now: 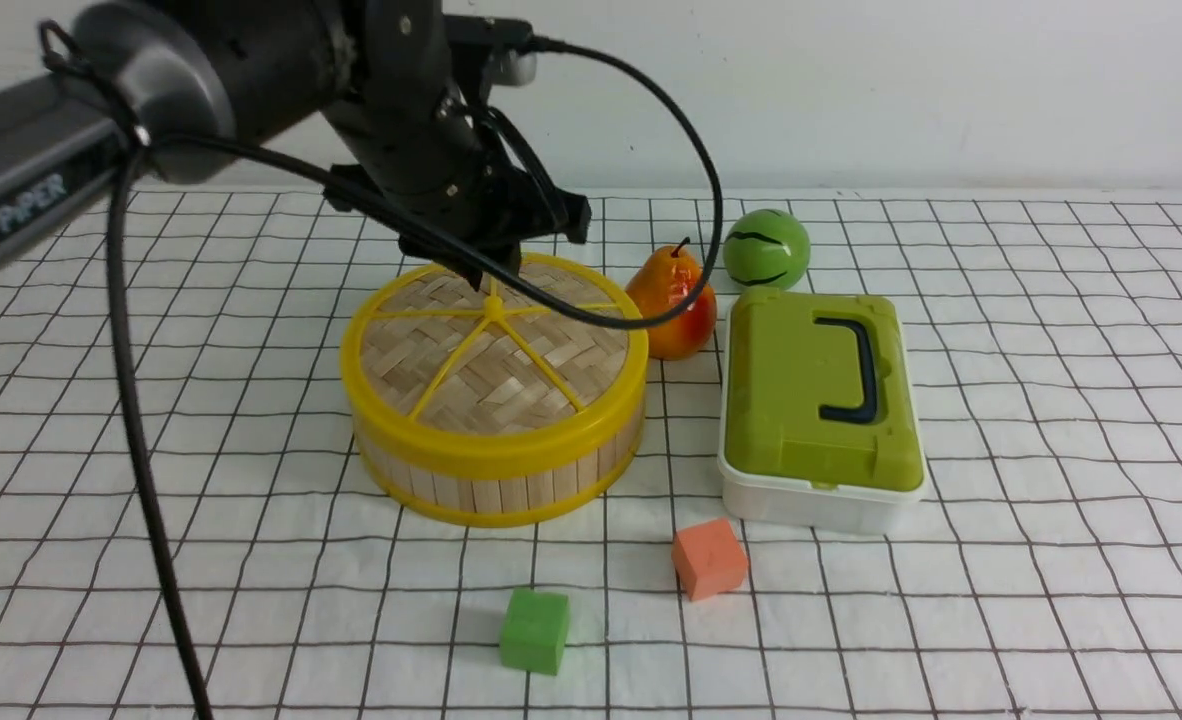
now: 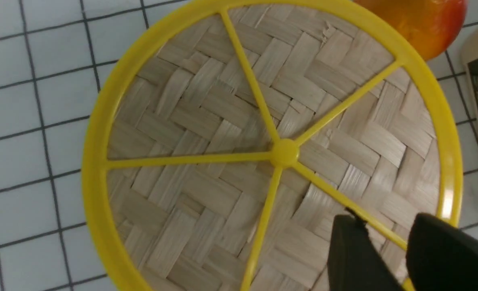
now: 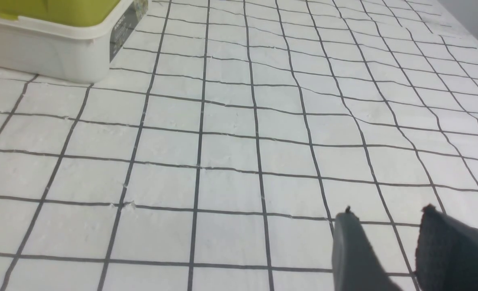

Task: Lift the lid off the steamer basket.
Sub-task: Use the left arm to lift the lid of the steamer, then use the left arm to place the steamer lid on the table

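- While the left gripper (image 1: pixel 496 265) hangs low over the far half of the lid (image 1: pixel 491 365), close behind the yellow hub, its two black fingers stand parted with nothing held. From where I stand I cannot tell whether they touch the weave.
- The lid sits flat and square on the steamer basket (image 1: pixel 496 488), left of centre in the front view, its yellow rim flush with the basket's top ring all the way round.
- What the next move turns on, I'd say, shows in the left wrist view. One spoke (image 2: pixel 324 189) runs out from the hub toward the rim and passes straight into the gap between the fingers, so the lid lies directly beneath the jaws, lined up for a pinch.
- The right gripper (image 3: pixel 384 246) shows only in its own wrist view, jaws apart over bare checked cloth (image 3: pixel 231 137), well away from the basket. The left arm is plainly the nearer one.
- A pear (image 1: pixel 673 305) stands just right of the basket, almost against the lid's rim, with a green ball (image 1: pixel 766 248) behind it and the white box (image 1: pixel 811 505) with its green top further right. A sideways drift to the right could knock the pear.
- The arm's black cable (image 1: pixel 696 170) loops down across the lid's right side and might snag as the lid rises.
- An orange cube (image 1: pixel 710 558) and a green cube (image 1: pixel 535 630) lie low in the frame, out of the way.
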Robot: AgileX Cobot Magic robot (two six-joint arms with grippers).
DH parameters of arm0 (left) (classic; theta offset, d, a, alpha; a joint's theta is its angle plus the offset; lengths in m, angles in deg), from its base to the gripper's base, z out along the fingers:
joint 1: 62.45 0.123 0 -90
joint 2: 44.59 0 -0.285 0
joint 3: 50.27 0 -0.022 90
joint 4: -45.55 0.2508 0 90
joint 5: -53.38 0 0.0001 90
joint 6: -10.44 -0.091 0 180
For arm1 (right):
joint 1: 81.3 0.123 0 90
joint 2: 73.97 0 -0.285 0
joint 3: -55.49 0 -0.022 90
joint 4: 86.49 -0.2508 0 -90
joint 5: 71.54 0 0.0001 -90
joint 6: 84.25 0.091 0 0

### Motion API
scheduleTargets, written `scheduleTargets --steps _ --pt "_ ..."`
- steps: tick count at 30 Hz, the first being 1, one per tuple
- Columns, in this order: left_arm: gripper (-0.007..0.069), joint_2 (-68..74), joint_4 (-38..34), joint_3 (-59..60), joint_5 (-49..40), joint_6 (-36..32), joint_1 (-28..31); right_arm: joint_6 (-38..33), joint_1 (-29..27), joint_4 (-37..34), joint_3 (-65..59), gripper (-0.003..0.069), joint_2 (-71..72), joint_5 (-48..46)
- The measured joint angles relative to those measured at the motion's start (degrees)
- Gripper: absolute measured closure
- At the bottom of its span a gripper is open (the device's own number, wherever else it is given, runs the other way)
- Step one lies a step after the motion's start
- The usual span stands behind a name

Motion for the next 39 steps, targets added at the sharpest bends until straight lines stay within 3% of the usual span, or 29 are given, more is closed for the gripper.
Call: scheduleTargets --steps 5,16,19,22,24,29,34,39 --pt "0.027 2.88 1.67 0.0 5.22 0.49 0.0 0.0 0.0 0.0 0.0 0.0419 0.0 0.0" --pt "0.0263 6.64 6.72 0.0 7.04 9.84 0.0 0.0 0.0 0.0 0.0 0.0419 0.0 0.0" --pt "0.0322 7.31 7.39 0.0 7.11 10.09 0.0 0.0 0.0 0.0 0.0 0.0419 0.0 0.0" --pt "0.0504 7.43 8.2 0.0 7.03 10.3 0.0 0.0 0.0 0.0 0.0 0.0419 0.0 0.0" --pt "0.0538 7.43 8.31 0.0 7.03 10.35 0.0 0.0 0.0 0.0 0.0 0.0419 0.0 0.0" --pt "0.0524 5.96 8.44 0.0 6.96 9.78 0.0 0.0 0.0 0.0 0.0 0.0419 0.0 0.0" --pt "0.0524 -4.18 11.33 -0.27 6.98 9.47 0.43 0.0 0.0 0.0 0.0 0.0419 0.0 0.0" --pt "0.0524 -14.9 14.36 0.81 6.55 9.47 6.42 0.0 0.0 0.0 0.0 0.0419 0.0 0.0"
